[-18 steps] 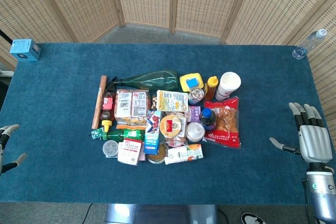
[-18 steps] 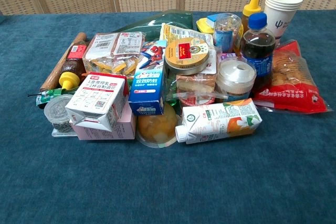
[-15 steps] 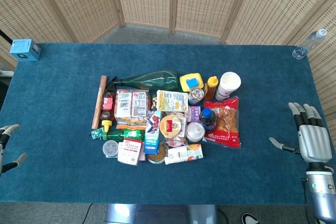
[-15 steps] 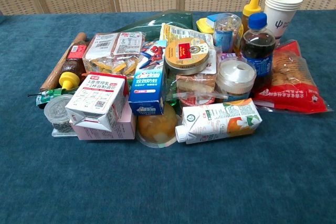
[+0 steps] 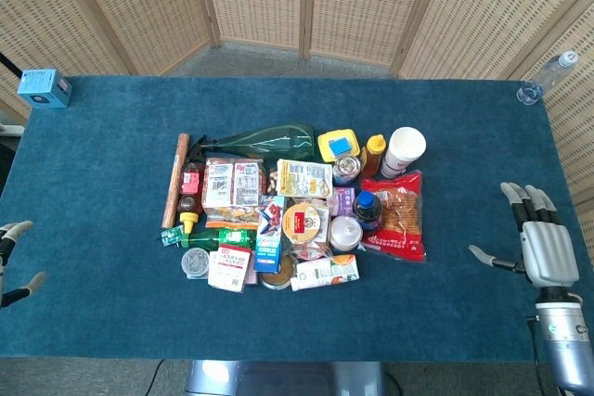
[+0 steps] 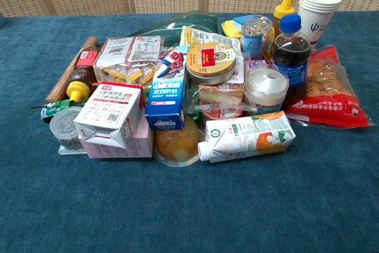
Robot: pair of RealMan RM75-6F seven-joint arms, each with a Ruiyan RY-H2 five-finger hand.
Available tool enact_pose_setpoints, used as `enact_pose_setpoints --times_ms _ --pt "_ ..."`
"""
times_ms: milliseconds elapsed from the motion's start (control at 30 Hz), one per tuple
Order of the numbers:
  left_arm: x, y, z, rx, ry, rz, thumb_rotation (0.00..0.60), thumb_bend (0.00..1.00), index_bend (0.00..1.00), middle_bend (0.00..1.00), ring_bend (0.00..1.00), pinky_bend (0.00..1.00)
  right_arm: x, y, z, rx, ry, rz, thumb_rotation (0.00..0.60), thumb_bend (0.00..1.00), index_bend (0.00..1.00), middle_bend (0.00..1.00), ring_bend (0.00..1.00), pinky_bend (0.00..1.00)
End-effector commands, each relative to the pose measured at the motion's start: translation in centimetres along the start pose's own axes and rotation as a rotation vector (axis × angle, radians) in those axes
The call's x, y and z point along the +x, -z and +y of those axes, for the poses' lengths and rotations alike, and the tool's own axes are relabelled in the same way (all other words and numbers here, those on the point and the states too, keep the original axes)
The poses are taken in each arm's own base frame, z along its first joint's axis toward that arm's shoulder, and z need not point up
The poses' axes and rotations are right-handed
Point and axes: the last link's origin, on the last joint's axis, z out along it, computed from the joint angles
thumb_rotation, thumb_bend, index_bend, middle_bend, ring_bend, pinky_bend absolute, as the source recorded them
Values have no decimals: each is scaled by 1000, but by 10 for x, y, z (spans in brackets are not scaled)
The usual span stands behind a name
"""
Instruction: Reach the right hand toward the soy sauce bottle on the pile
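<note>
— Fingers (image 5: 522,201) of the right hand (image 5: 543,246) are spread and straight, thumb out to the side, holding nothing. Has it moved?

— Slightly. Against the moment before, it has edged a little inward over the table (image 5: 445,322), toward the pile (image 5: 297,215). It is well apart from it yet.

— And the soy sauce bottle (image 5: 189,190)?

— Likely the dark one lying on the pile's far left edge, beside the rolling pin (image 5: 175,180), its yellow cap (image 6: 77,90) pointing at the robot.

— So the reach has barely begun.

— Yes, the whole pile lies between. The left hand (image 5: 13,261) sits at the table's edge, fingers apart, holding nothing.
</note>
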Motion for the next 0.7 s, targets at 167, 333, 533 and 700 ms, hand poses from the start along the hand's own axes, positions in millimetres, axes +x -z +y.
enact_pose_setpoints --times_ms 167,333,533,700 --pt "-1 0 1 0 0 -5 600 0 239 306 298 0 -6 -8 -17 78 -279 -131 421 0 0 104 0 35" --pt "-1 0 0 5 -1 -5 600 0 239 306 297 0 -12 -21 -30 129 -324 -182 440 0 0 104 0 36" --pt "1 3 -3 18 -4 -2 600 0 238 305 297 0 -21 -36 -45 169 -367 -243 453 0 0 104 0 35" --pt "2 5 -6 28 -4 -1 600 0 238 306 297 0 -28 -48 -54 190 -389 -287 452 0 0 104 0 35"
